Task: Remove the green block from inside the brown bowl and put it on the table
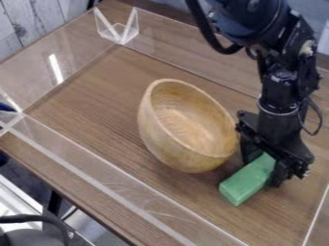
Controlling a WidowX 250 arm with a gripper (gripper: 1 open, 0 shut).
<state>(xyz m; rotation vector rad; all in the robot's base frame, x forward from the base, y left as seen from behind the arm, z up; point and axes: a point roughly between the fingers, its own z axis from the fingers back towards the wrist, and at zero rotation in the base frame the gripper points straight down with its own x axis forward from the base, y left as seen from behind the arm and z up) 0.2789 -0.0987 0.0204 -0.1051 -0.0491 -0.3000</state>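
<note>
The green block lies on the table at the front right, outside the brown bowl. Its far end sits under my gripper, which points straight down with a finger on either side of it. Whether the fingers still press the block cannot be made out. The bowl is empty and tipped, its front-left rim raised on the side away from the gripper and its opening facing up and to the back right.
Low clear acrylic walls run along the table's edges, one close to the block at the front right. A small clear bracket stands at the back left. Bare wood lies left of and behind the bowl.
</note>
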